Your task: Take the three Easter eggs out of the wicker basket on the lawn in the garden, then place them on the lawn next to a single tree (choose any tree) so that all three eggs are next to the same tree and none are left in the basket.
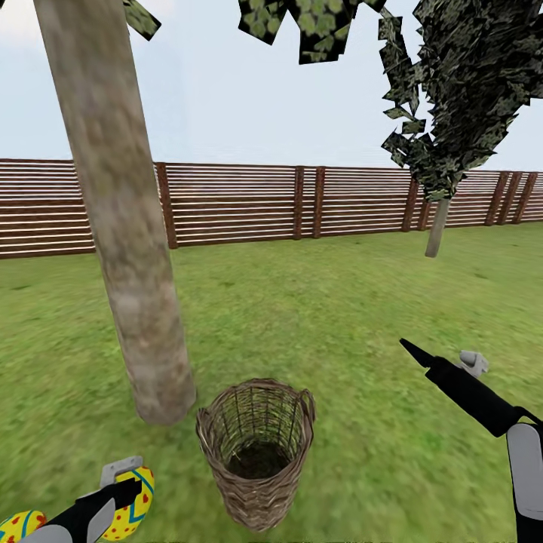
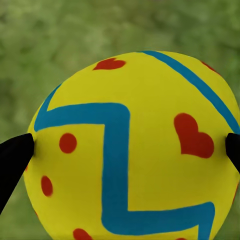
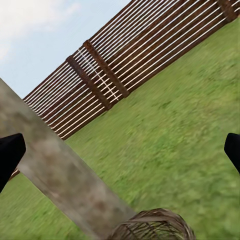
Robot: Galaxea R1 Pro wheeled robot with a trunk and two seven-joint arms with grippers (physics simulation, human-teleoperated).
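At the far left of the wicker basket (image 1: 256, 452), low in the head view, one Easter egg (image 1: 20, 524) is seen lying on the lawn (image 1: 339, 302), just beside the left arm. Next to it, a second egg (image 1: 132, 501) is held in the left pincer (image 1: 124, 490); in the left wrist view the two black fingertips (image 2: 15, 152) are pressed against opposite flanks of the egg (image 2: 132, 150), so this pincer is clenched on it. Both eggs are placed left of the basket and near the foot of the tree (image 1: 124, 249), whose thick trunk meets the grass just beside the basket's left rim. The basket stands upright; only dark shadow is made out at its bottom, and whether the third egg lies there cannot be told. To the right of the basket, the right pincer (image 1: 445, 362) is raised over the grass with its fingers spread wide and nothing between them. Beyond, the fence (image 1: 302, 204) is seen. The egg is judged to be rigid, smooth and probably slippery, and liable to roll once set down; it is best gripped across its widest girth, as is done here, with moderate pressure.
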